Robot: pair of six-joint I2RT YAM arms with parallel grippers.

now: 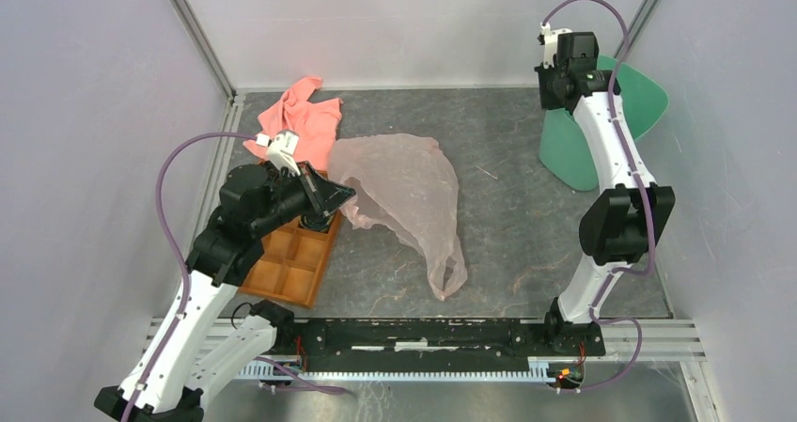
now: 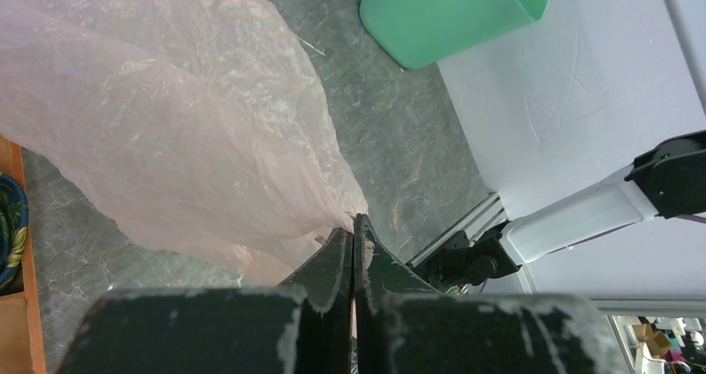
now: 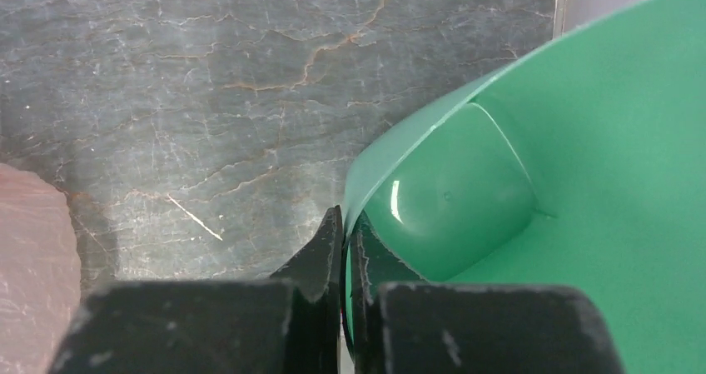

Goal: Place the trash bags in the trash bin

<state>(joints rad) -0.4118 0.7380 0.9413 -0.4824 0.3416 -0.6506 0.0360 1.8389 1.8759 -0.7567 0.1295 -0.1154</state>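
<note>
Left pincer [image 2: 353, 234]: clamped on bag [image 2: 166, 124] edge, well left of bin [image 2: 449, 12]. Right pincer [image 3: 345, 224]: pinching bin rim. Advised: lift bag high, clearing rim.

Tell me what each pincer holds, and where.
Left pincer pinches the bag by an edge fold; right pincer grips the bin by its rim.

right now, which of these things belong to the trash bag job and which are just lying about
Part of the job:
trash bag, pinched in the left gripper
trash bin, its rim pinched in the right gripper

Just lying about:
salmon-pink cloth
orange tray
</note>
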